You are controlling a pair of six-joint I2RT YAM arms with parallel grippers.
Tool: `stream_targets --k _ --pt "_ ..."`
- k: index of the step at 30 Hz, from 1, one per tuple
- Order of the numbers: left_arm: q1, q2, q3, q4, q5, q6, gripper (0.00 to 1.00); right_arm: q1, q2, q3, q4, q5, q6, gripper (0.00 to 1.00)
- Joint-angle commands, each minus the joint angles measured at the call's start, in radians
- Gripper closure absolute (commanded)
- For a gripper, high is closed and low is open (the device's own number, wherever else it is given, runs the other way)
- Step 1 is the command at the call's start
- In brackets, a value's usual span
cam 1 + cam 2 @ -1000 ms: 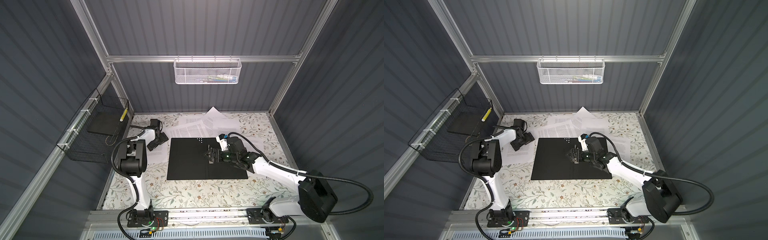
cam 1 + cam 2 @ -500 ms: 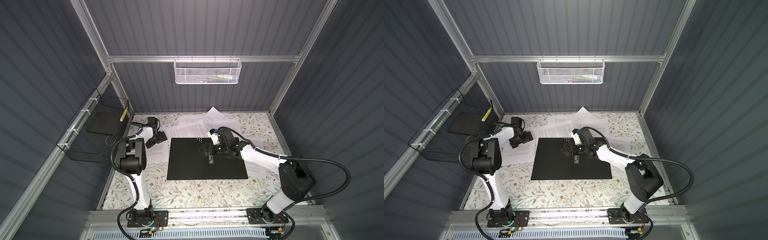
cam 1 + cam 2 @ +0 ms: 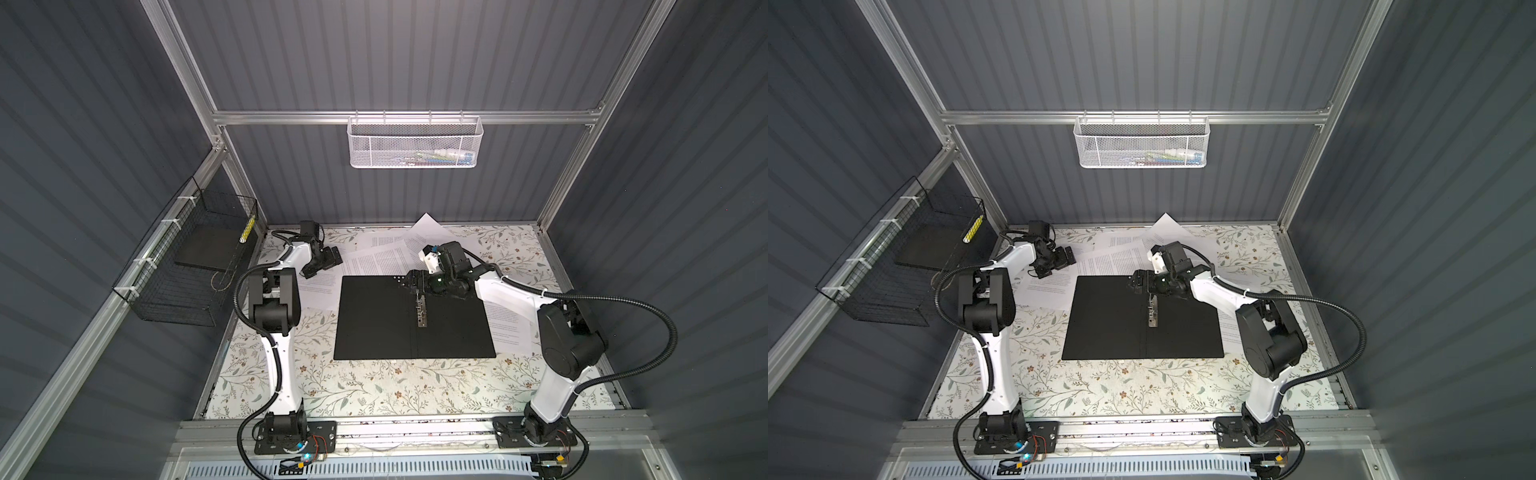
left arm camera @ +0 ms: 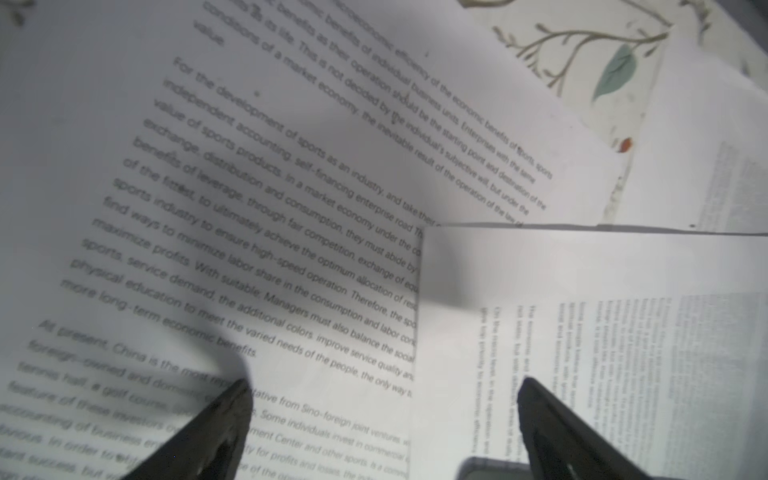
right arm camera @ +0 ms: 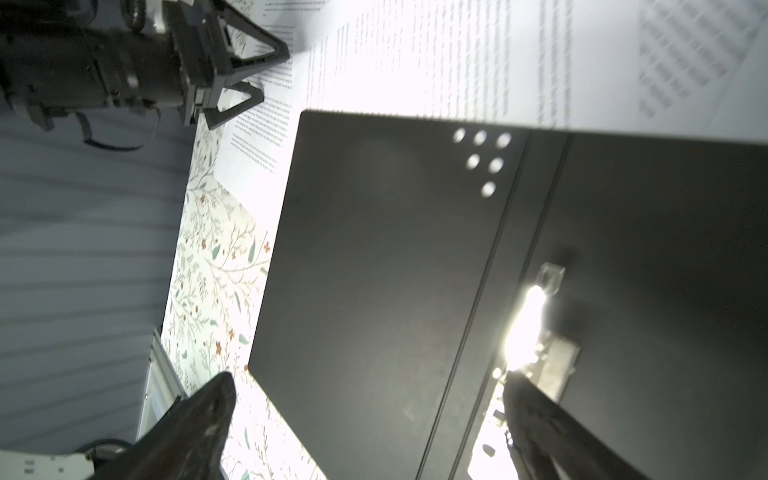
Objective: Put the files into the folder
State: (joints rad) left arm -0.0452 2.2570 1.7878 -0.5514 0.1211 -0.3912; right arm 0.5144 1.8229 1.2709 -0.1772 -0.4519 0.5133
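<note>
Drawn back across the folder (image 3: 374, 328) over the past second, the right gripper (image 3: 409, 279) now hangs above the far end of the spine, its arm folded up by the right edge of the desk (image 3: 374, 395), while the left gripper (image 3: 324, 262) has edged toward the far left corner. Lying open and flat in the middle of the desk, black inside up, the folder holds no paper. Its metal clip (image 3: 420, 313) runs along the spine, and in the right wrist view one finger (image 5: 540, 419) of the right gripper stands just beside that clip, jaws spread wide and empty. The files (image 3: 374, 254) remain outside: loose printed sheets fanned along the far edge, others poking out from under the folder's left and right edges. In the left wrist view the left gripper is spread over two overlapping sheets, gripping neither; whether its tips touch paper cannot be told. With the arm off the folder's leaves, a first sheet looks ready to be fetched, and the task appears barely begun.
</note>
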Motion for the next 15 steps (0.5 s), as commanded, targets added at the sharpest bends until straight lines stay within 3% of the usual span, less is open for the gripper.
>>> stream_targets --k 1,4,7,11,15 --pt "-0.014 0.060 0.012 -0.019 0.145 0.009 0.00 -0.017 0.030 0.079 -0.052 -0.018 -0.010 0.01" --pt "-0.016 0.063 0.027 0.016 0.234 0.003 0.00 -0.033 0.089 0.153 -0.084 -0.028 -0.005 0.01" --pt "-0.015 0.044 0.054 -0.020 0.172 -0.005 0.00 -0.038 0.127 0.209 -0.099 -0.021 0.000 0.01" --pt "-0.007 -0.077 -0.027 0.003 0.091 -0.046 0.00 -0.044 0.178 0.294 -0.165 0.048 -0.021 0.01" --pt "-0.007 -0.162 -0.120 0.064 0.169 -0.062 0.00 -0.095 0.263 0.398 -0.227 0.054 -0.025 0.01"
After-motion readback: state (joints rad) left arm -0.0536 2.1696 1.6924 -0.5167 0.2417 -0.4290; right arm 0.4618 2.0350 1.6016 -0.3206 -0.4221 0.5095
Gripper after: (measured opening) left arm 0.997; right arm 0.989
